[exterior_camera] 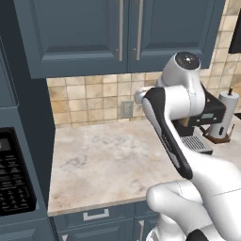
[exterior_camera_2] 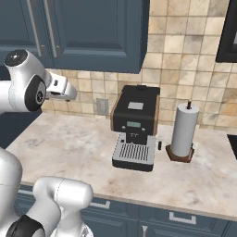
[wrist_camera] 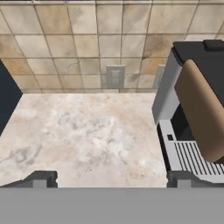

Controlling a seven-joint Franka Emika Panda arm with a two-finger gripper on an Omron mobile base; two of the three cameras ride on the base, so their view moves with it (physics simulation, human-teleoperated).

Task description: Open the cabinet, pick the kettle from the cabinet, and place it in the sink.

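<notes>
The two-finger gripper [wrist_camera: 109, 179] of the white arm has its two small dark fingertips [wrist_camera: 41, 178] standing far apart at the bottom of the hand view, wide open, with nothing between them. It hangs above the beige marbled stone counter [wrist_camera: 87, 135] and looks toward the tan tiled wall [wrist_camera: 78, 48], where a grey wall outlet [wrist_camera: 115, 76] sits. To the gripper's right stands the black and silver coffee machine with brown side panels [exterior_camera_2: 135, 127], its metal drip grille at the front. Just beside the machine, further right, is the tall white paper towel roll on a dark wooden base [exterior_camera_2: 183, 131]. Above the counter hangs the large dark blue-grey wall cabinet [exterior_camera: 94, 33]; both doors are closed, and their slim silver bar handles [exterior_camera: 120, 28] meet near the middle. The kettle cannot be seen behind these shut doors.
</notes>
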